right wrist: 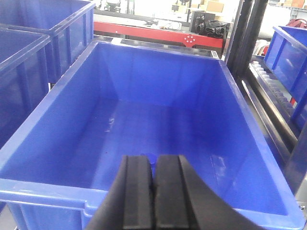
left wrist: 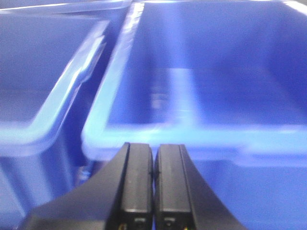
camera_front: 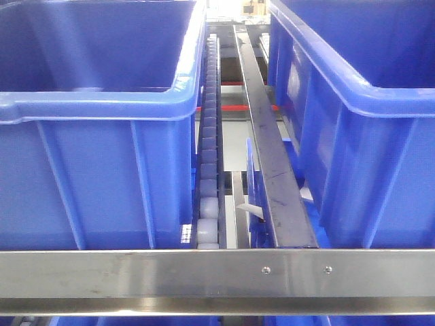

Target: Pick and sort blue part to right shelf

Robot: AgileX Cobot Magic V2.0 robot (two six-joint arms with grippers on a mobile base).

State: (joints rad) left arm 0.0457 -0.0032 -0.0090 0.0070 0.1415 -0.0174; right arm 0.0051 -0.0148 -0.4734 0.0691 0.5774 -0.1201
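Note:
In the right wrist view my right gripper (right wrist: 152, 160) is shut on a small blue part (right wrist: 150, 155); only a sliver of the part shows between the tips. The gripper hangs over the near rim of a large, bare blue bin (right wrist: 48, 189). In the left wrist view my left gripper (left wrist: 153, 149) is shut with nothing between its jaws, just in front of the rim of another blue bin (left wrist: 192, 130); this view is blurred. The front view shows the right shelf with its brushed-steel front rail (camera_front: 170, 272) and white roller track (camera_front: 209, 149). Neither gripper shows there.
Two large blue bins stand on the shelf, left (camera_front: 102, 170) and right (camera_front: 367, 156) of the track. A dark steel bar (camera_front: 272, 163) runs back beside the rollers. More blue bins (right wrist: 29, 43) stand left of the right gripper's bin, and a red bench (right wrist: 158, 33) is behind it.

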